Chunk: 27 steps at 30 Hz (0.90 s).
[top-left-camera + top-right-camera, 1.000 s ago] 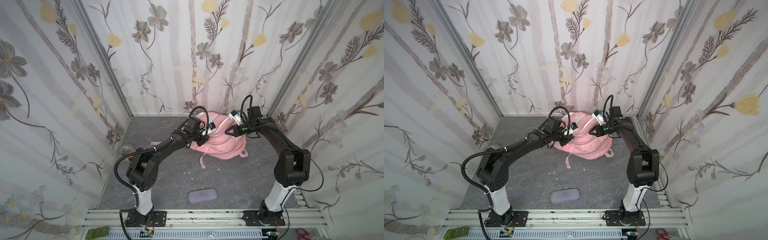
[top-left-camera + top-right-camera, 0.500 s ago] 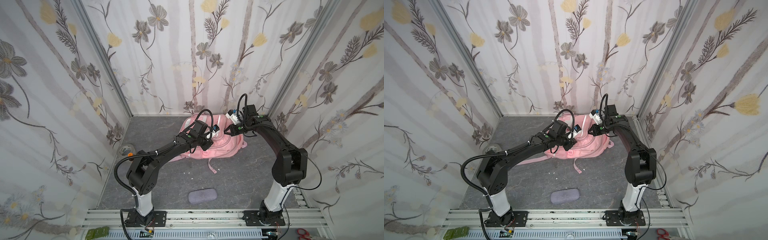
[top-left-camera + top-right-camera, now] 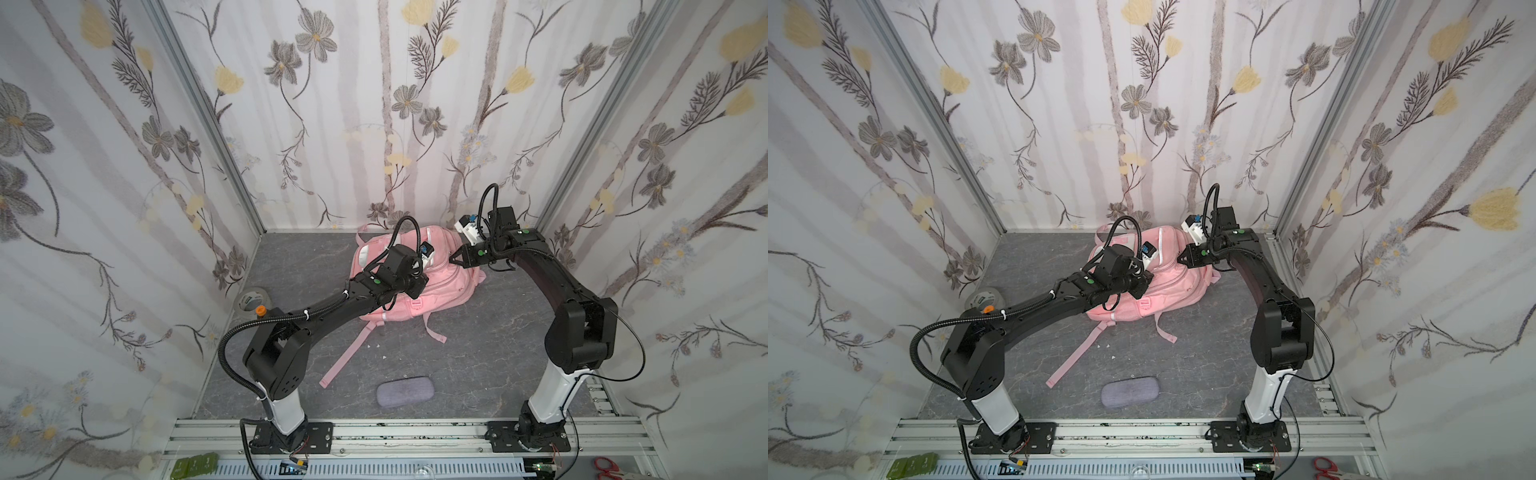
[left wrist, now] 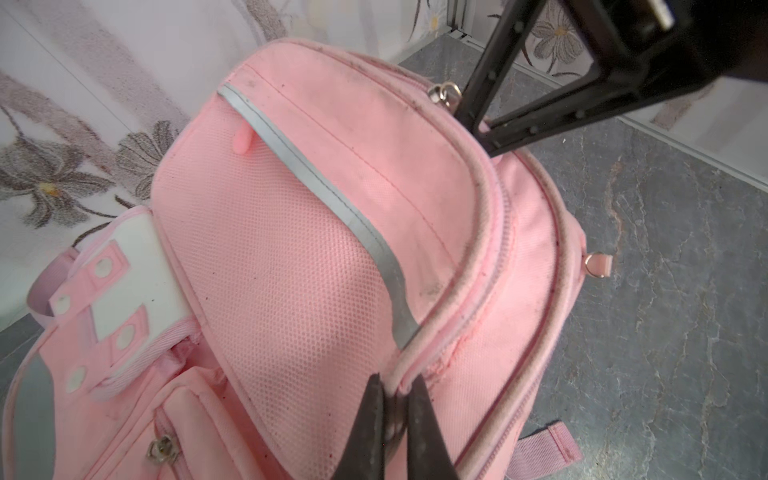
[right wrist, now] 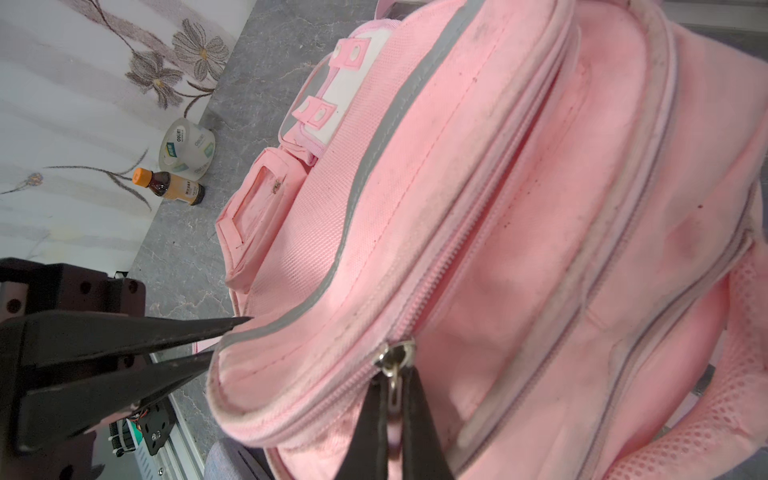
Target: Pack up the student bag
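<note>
My left arm [image 3: 332, 307] and right arm [image 3: 552, 274]: matte black links, white base columns [image 3: 286, 411], green dot markings [image 3: 377, 281], black corrugated cable [image 3: 221, 353], white zip ties [image 3: 306, 314]. Left gripper [image 4: 392, 386]: thin tapered black fingers [image 4: 365, 432].

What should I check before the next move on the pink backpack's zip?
1. Zip grip: right end effector shut on the metal zipper pull: ok.
2. Brace: left end effector pinching the piped seam of the soft pink fabric student bag: ok.
3. Check zipper teeth ahead free of caught fabric: ok where visible.
4. Check long pink strap clear of both arms: ok.
5. Check flat grey fabric pencil pouch lying apart from the bag: ok.
6. Room inside the bag: cannot tell, zip closed.
</note>
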Each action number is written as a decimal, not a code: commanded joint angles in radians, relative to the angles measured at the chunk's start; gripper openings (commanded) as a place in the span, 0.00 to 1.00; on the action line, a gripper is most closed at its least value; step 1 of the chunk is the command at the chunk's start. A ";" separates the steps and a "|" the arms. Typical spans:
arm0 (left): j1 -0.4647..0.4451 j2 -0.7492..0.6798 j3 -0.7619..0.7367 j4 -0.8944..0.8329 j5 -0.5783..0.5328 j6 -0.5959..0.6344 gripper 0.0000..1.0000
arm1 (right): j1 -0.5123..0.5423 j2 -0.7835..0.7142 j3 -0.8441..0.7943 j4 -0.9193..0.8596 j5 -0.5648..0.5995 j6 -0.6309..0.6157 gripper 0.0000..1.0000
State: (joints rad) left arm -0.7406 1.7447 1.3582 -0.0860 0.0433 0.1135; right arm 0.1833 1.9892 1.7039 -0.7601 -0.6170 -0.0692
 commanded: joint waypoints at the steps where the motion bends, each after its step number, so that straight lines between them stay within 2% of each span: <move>1: 0.002 -0.002 0.021 0.160 -0.103 -0.091 0.00 | 0.014 -0.006 0.027 -0.072 -0.019 -0.009 0.00; 6: -0.010 0.062 0.088 0.090 -0.148 -0.129 0.00 | 0.072 -0.037 0.004 -0.084 -0.064 0.004 0.00; 13: -0.014 0.115 0.186 0.074 -0.199 -0.176 0.00 | 0.123 -0.083 -0.063 -0.071 -0.050 0.034 0.00; 15: -0.014 0.119 0.188 0.096 -0.171 -0.177 0.00 | 0.132 -0.087 -0.070 -0.054 -0.053 0.045 0.00; 22: -0.011 0.072 0.115 0.221 0.064 -0.106 0.00 | 0.119 -0.041 -0.034 0.029 -0.107 0.078 0.00; 23: -0.007 0.063 0.103 0.210 0.093 -0.086 0.06 | 0.110 -0.035 -0.023 0.033 -0.116 0.080 0.00; 24: -0.004 0.056 0.102 0.191 0.106 -0.070 0.26 | 0.102 -0.031 -0.013 0.032 -0.120 0.082 0.00; 25: 0.001 0.048 0.070 0.175 0.107 -0.061 0.39 | 0.095 -0.027 -0.005 0.033 -0.124 0.082 0.00; 26: 0.009 0.040 0.055 0.155 0.115 -0.052 0.45 | 0.089 -0.024 0.001 0.031 -0.129 0.082 0.00; 27: 0.020 0.032 0.040 0.137 0.132 -0.038 0.47 | 0.083 -0.023 0.006 0.028 -0.132 0.082 0.00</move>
State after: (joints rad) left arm -0.7368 1.8000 1.4265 -0.0235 0.0807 0.0269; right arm 0.2741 1.9579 1.6875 -0.7689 -0.6392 0.0029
